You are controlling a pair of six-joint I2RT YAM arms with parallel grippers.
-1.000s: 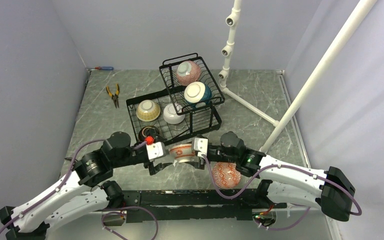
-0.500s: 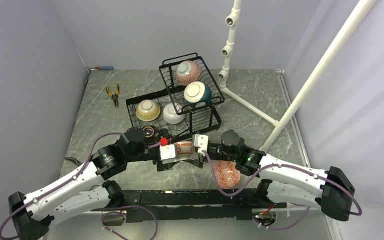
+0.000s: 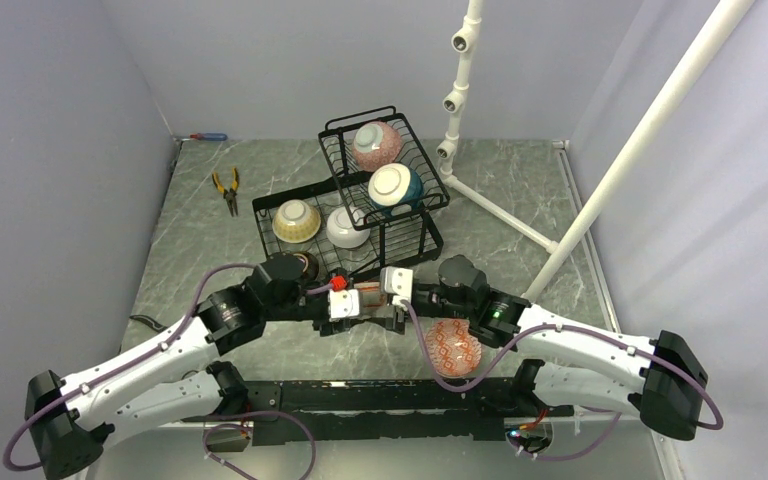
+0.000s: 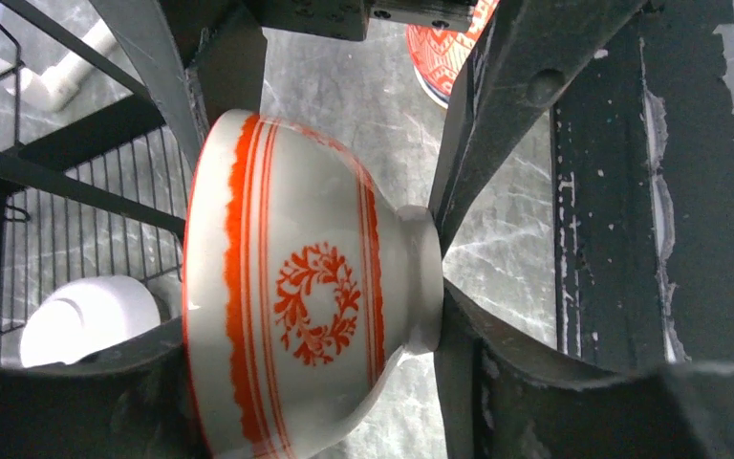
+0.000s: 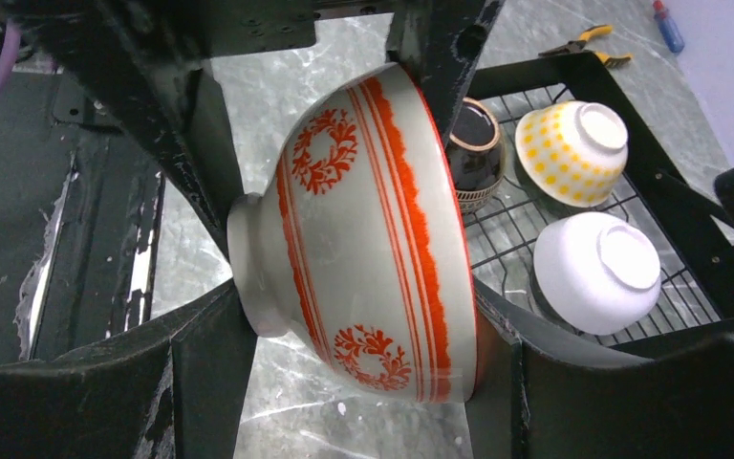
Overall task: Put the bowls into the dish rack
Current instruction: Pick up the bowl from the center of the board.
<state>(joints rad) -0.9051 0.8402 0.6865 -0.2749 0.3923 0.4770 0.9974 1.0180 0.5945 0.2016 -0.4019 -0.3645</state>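
Cream, red-banded ceramic bowl (image 3: 368,296) sideways, centre frame, left gripper (image 4: 315,325) and right gripper (image 5: 358,296) both clamping rim-to-foot, black wire dish rack (image 3: 410,245) just above!

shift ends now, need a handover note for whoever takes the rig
Left gripper and right gripper: both shut on the striped bowl, held sideways over the table in front of the rack.
In rack: yellow bowl, white bowl, brown bowl below; pink bowl, teal bowl in the upper basket.
Done: five loaded.
Left: rack the striped bowl, then the red bowl on the table.
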